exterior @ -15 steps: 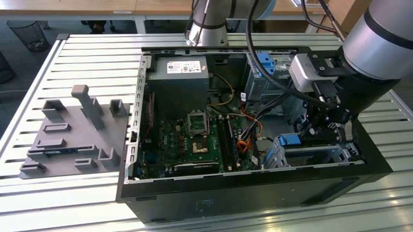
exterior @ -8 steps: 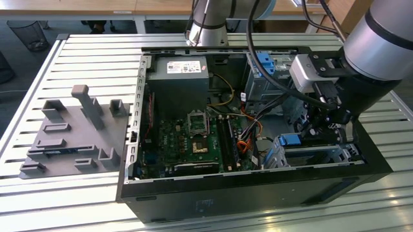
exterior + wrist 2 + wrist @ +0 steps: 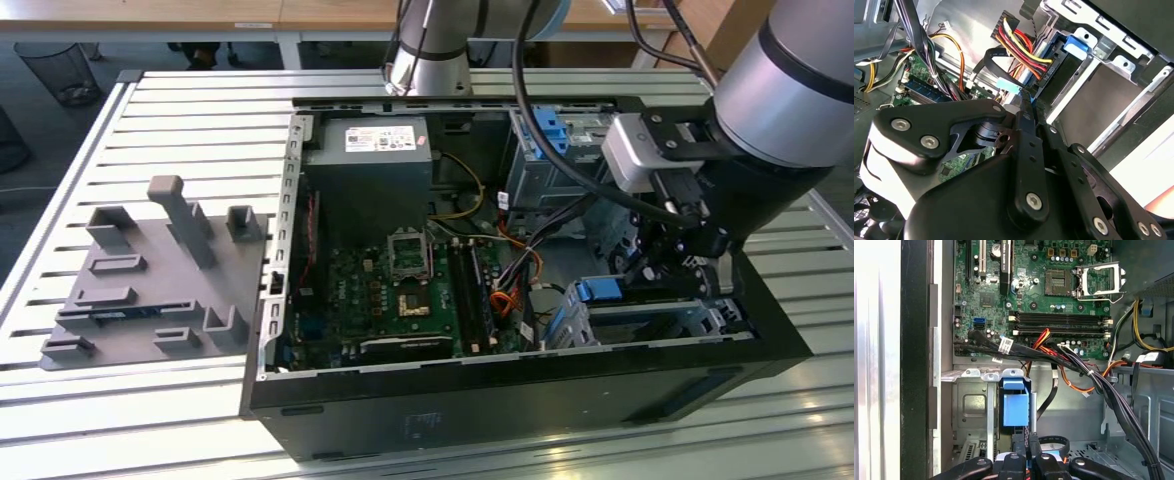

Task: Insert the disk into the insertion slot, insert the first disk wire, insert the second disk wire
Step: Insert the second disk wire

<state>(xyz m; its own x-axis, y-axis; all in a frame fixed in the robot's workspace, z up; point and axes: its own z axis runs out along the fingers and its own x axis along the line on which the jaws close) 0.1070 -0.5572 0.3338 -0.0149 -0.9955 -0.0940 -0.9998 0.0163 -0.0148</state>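
Jaws narrow, pinching a flat cable connector (image 3: 1013, 86), blue-framed disk (image 3: 1016, 407) seated in silver insertion slot (image 3: 971, 410).

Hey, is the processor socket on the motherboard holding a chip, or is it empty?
Empty, as far as shows. In the first wrist view the socket shows a bare dark square with its metal frame swung open beside it, and no cooler on top.

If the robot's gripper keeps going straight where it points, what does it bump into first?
Probably the bright blue plastic drive carrier sitting in the silver metal cage, straight ahead of the gripper in the first wrist view. Depth is hard to judge.
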